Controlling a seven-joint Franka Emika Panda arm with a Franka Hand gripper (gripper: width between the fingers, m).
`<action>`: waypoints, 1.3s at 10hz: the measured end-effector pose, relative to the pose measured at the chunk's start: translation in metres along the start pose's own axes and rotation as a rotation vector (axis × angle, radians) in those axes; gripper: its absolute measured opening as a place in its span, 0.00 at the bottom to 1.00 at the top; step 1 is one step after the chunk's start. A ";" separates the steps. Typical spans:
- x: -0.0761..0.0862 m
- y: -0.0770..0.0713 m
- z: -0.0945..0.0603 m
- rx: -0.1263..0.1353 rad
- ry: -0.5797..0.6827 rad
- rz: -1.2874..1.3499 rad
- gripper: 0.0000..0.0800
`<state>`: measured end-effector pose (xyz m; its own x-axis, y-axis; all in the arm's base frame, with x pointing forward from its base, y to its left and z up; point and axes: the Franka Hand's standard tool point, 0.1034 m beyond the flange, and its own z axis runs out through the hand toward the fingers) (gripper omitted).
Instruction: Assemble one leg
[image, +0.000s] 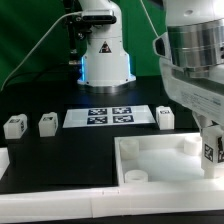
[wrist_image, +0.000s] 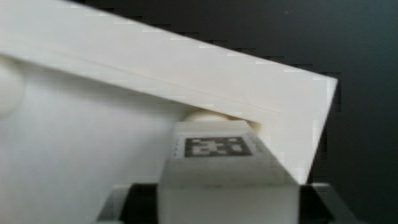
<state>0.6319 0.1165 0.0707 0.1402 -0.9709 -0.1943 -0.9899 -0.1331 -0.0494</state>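
My gripper (image: 209, 138) is shut on a white leg (image: 212, 154) with a black-and-white tag on its side. It holds the leg upright at the tray's (image: 150, 165) corner on the exterior view's right. In the wrist view the leg (wrist_image: 221, 175) sits between the two dark fingers (wrist_image: 135, 200) of the gripper (wrist_image: 222, 208). Its far end meets the inner corner of the tray's raised rim (wrist_image: 214, 75). I cannot tell whether it sits in a socket.
Three more tagged white legs lie on the black table: two at the exterior view's left (image: 14, 126) (image: 47, 124), one beside the marker board (image: 166, 117). The marker board (image: 108, 116) lies mid-table. The robot base (image: 105, 50) stands behind. A white part (image: 3, 160) shows at the left edge.
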 end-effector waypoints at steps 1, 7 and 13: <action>-0.001 0.000 0.000 0.022 -0.014 0.142 0.37; 0.003 -0.001 -0.003 0.048 -0.003 0.504 0.37; -0.011 0.005 -0.009 0.038 -0.019 0.435 0.79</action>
<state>0.6249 0.1248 0.0811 -0.2891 -0.9309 -0.2232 -0.9554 0.2954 0.0057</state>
